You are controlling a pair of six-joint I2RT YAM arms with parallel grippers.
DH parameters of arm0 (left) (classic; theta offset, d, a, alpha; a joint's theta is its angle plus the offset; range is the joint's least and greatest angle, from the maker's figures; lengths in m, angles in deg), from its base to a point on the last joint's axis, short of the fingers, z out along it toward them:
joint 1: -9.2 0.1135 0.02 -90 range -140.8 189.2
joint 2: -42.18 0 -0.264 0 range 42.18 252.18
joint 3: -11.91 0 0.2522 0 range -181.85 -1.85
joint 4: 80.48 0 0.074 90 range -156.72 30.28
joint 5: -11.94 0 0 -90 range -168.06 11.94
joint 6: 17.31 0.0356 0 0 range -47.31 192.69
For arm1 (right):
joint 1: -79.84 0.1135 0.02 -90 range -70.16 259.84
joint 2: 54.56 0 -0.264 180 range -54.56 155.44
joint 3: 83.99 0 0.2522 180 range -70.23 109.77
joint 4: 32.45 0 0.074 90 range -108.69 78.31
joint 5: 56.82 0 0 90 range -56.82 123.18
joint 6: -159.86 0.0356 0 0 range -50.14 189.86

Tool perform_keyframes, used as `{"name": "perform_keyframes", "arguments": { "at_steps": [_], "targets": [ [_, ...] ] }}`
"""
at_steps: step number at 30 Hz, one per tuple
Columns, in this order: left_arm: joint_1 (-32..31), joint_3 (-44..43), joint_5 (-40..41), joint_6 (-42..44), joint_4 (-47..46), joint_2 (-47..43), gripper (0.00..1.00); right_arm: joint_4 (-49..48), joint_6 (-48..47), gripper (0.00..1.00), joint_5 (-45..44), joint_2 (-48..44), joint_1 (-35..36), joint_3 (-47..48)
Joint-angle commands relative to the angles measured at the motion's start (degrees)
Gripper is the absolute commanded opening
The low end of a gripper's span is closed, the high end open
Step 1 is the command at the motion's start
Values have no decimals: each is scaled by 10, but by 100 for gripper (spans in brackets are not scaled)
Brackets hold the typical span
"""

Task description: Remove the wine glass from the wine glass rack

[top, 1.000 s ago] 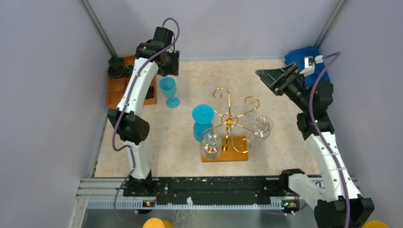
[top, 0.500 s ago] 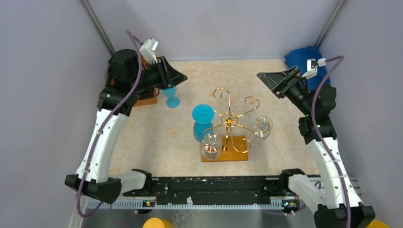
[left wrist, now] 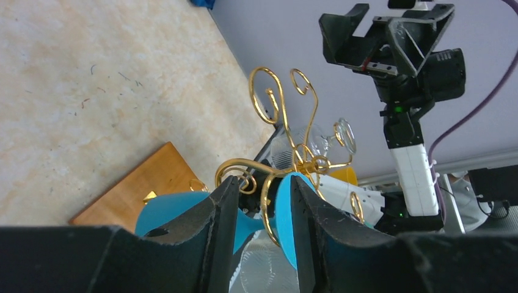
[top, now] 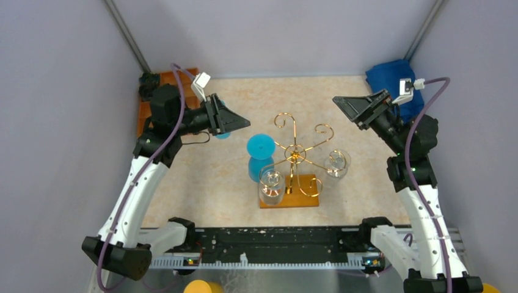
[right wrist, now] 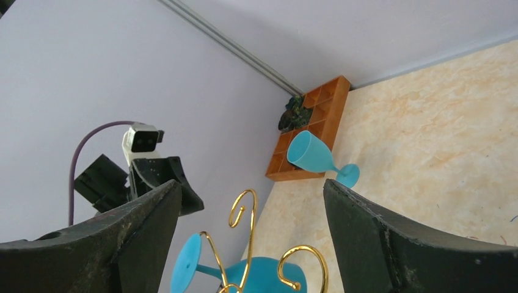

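Note:
The gold wine glass rack (top: 294, 154) stands on its wooden base (top: 303, 199) mid-table. A blue wine glass (top: 261, 148) hangs upside down on its left arm, and two clear wine glasses (top: 272, 186) (top: 337, 163) hang at the front and right. My left gripper (top: 243, 122) is open with a narrow gap, just up-left of the hanging blue glass and apart from it. In the left wrist view that glass (left wrist: 251, 224) shows between the fingers (left wrist: 221, 226). My right gripper (top: 343, 104) is wide open and empty, up-right of the rack (right wrist: 244, 213).
A second blue glass (right wrist: 313, 155) stands upright on the table beside an orange compartment tray (right wrist: 313, 116), mostly hidden behind my left gripper in the top view. A blue cloth (top: 391, 76) lies in the back right corner. Grey walls close in the table.
My left arm has swung from the back left, above the standing blue glass, towards the rack and now points at the hanging blue glass. The right gripper has shifted slightly.

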State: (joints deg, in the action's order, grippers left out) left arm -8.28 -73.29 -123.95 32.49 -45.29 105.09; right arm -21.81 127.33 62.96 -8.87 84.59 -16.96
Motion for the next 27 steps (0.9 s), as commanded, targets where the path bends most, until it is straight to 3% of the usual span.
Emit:
{"name": "perform_keyframes", "arguments": {
  "at_steps": [1, 9, 21, 27],
  "targets": [
    [3, 17, -34, -19, -18, -33, 44, -7, 0, 85, -5, -10, 1, 11],
    [-8, 81, -47, -40, -31, -64, 43, -20, 11, 84, -9, -14, 1, 1],
    [-55, 72, -23, -45, -48, -58, 43, -35, 21, 84, -9, -12, 1, -13],
    [-68, 68, -16, -44, -54, -56, 33, -42, 24, 84, -8, -10, 1, -20]
  ]
}}
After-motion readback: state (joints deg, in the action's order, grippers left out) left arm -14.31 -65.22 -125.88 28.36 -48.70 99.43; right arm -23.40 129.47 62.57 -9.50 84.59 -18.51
